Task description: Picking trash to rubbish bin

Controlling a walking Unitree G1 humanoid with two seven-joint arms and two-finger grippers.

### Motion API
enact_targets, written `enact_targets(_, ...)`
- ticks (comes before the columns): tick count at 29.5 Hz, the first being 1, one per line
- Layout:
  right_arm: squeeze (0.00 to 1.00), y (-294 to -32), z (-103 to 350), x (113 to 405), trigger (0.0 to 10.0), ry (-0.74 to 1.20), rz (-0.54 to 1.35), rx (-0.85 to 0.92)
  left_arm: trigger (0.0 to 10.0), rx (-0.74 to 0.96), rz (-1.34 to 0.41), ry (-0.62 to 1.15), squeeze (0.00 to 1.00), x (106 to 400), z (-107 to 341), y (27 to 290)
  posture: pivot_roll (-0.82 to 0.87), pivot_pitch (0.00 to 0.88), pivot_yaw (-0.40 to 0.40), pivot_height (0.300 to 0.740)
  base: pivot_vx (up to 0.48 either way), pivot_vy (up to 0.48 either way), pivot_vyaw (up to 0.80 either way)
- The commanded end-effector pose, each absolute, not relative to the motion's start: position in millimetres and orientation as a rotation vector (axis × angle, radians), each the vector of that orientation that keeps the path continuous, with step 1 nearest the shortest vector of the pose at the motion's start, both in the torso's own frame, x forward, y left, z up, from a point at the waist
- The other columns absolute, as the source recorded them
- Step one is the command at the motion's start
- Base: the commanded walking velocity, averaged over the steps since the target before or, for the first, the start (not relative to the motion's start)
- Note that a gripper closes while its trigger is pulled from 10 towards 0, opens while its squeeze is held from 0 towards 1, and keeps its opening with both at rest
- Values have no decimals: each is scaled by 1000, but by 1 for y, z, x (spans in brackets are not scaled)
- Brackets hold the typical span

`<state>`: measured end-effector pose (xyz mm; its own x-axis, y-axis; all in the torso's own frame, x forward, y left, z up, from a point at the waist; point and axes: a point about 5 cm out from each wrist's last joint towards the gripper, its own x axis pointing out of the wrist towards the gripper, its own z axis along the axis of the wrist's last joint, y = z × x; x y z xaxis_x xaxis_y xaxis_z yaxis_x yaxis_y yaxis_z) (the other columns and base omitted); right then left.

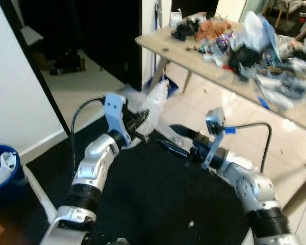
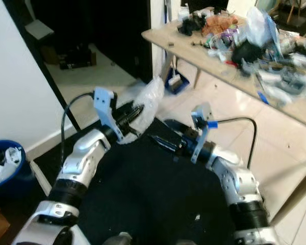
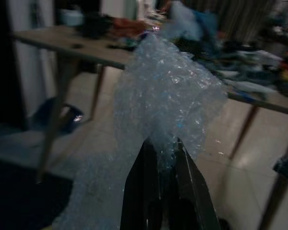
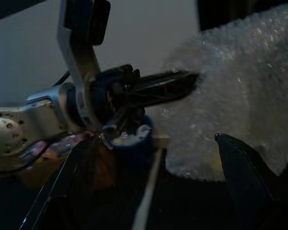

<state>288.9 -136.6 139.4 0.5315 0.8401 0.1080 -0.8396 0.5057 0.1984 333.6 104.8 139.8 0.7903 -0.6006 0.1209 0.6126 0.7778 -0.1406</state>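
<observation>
— Above the black mat, status? 
— Left gripper [image 3: 163, 148] jaws pinch bubble wrap [image 1: 155, 102]; right gripper [image 1: 176, 138] jaws spread. 
— Handling? 
— Light, soft, crushable; hold its bunched edge. Blue bin [image 1: 5, 168] well apart.

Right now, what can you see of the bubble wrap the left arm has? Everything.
The crumpled sheet of clear bubble wrap is a translucent, whitish plastic film covered in small air pockets, bunched into loose folds. The left pincer is shut on its lower edge, so the sheet fans out beyond the black fingertips and is held in the air above the dark table top. The open right pincer sits close beside it, not touching it.
</observation>
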Motion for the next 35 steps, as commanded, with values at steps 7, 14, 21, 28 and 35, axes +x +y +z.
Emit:
enact_targets(7, 0, -137, 136, 288, 10000, 21, 1012, 242, 10000, -169, -666, -61, 0, 333, 136, 104, -100, 0, -14, 740, 0, 0, 668)
enact_targets(14, 0, -138, 136, 288, 10000, 21, 1011, 243, 10000, -170, -669, -61, 0, 333, 136, 103, -100, 0, -13, 740, 0, 0, 669)
enact_targets(21, 0, -138, 136, 288, 10000, 21, 1012, 241, 10000, -168, -669, -63, 0, 333, 136, 103, -100, 0, -14, 740, 0, 0, 669)
enact_targets(28, 0, -138, 136, 288, 10000, 22, 1011, 238, 10000, -166, -671, -62, 0, 333, 136, 103, -100, 0, -14, 740, 0, 0, 669)
enact_targets(35, 0, -137, 136, 288, 10000, 21, 1012, 238, 10000, -169, -673, -63, 0, 333, 136, 103, -96, 0, -13, 740, 0, 0, 667)
